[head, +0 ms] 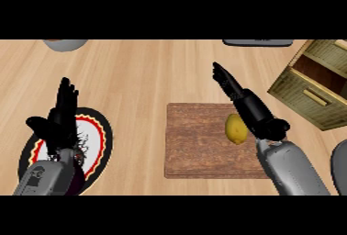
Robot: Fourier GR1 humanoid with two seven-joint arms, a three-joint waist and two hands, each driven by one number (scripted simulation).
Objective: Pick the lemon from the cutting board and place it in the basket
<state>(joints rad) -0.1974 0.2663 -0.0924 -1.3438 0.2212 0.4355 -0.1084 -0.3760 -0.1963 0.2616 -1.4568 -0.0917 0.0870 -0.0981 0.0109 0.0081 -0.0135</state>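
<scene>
A yellow lemon (235,129) lies on the right part of the brown wooden cutting board (196,147). My right hand (249,107) hovers just right of and above the lemon, fingers stretched straight toward the far side, holding nothing. The small chest of drawers (318,82) stands tilted at the right edge, beyond the board. Over a round patterned plate (98,137) at the left, my left hand (61,114) rests open with fingers up.
A grey bowl (65,44) sits at the far left edge of the counter. A dark flat object (257,42) lies at the far edge near the chest of drawers. A grey rounded thing (340,165) shows at the right border.
</scene>
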